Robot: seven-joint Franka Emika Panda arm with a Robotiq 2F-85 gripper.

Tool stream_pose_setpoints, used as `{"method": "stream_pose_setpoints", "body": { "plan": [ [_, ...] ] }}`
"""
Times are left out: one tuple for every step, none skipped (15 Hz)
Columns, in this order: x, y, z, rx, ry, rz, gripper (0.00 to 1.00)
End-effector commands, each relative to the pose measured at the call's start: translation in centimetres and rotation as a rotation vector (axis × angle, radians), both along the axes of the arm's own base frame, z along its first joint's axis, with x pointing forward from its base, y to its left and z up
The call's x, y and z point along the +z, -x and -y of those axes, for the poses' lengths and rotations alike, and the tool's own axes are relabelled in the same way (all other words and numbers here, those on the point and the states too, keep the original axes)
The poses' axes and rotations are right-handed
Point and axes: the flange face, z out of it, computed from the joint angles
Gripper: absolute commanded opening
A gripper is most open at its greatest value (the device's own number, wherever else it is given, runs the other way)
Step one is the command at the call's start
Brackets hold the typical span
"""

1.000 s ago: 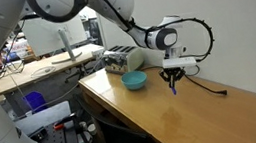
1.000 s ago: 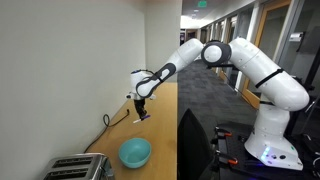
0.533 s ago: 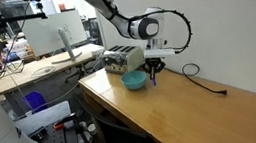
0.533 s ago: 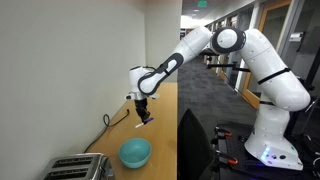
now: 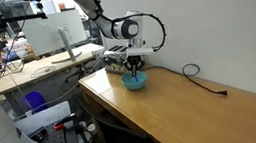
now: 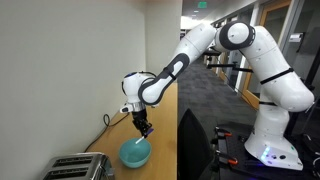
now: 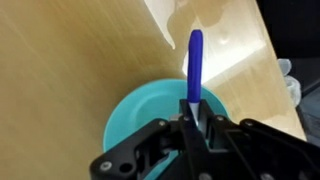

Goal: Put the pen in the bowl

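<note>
At frame centre the gripper (image 7: 196, 112) pinches the pen (image 7: 196, 60) by its whitish end, above the teal bowl (image 7: 135, 115).

The worktop (image 5: 194, 108) is showing smooth, lightly glossy wood; the bowl (image 7: 135, 115) is looking like plain smooth plastic, the pen (image 7: 196, 60) is shining glossy, and the hand (image 7: 196, 110) is looking matt black.

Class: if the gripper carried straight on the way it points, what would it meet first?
Probably the bowl: the gripper hangs over it, and the pen it holds would touch first.
</note>
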Motion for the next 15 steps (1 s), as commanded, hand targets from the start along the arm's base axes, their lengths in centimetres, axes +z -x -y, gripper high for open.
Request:
{"method": "stream_pose_setpoints", "body": {
  "plan": [
    [0.4, 0.3, -1.7, 0.058, -0.012, 0.020, 0.03],
    [0.2, 0.6, -2.5, 0.069, -0.009, 0.027, 0.03],
    [0.1, 0.5, -2.7, 0.083, -0.012, 0.033, 0.03],
    [0.1, 0.5, -3.0, 0.105, -0.012, 0.038, 0.03],
    [-0.1, 0.2, -3.1, 0.129, -0.014, 0.048, 0.03],
    [0.0, -0.1, -3.2, 0.148, -0.018, 0.047, 0.03],
    [-0.2, -0.3, -3.3, 0.170, -0.024, 0.052, 0.03],
    [-0.2, -0.4, -3.5, 0.183, -0.037, 0.044, 0.03],
    [-0.3, -0.5, -3.6, 0.200, -0.051, 0.049, 0.03],
    [-0.3, -0.5, -3.8, 0.216, -0.056, 0.051, 0.13],
    [-0.3, -0.5, -3.9, 0.225, -0.060, 0.053, 0.39],
    [-0.3, -0.6, -3.8, 0.238, -0.067, 0.053, 0.40],
    [-0.1, -0.5, -3.7, 0.243, -0.074, 0.058, 0.44],
    [0.0, -0.5, -3.4, 0.245, -0.079, 0.069, 0.53],
    [0.3, -0.6, -2.9, 0.237, -0.081, 0.076, 0.60]
  ]
}}
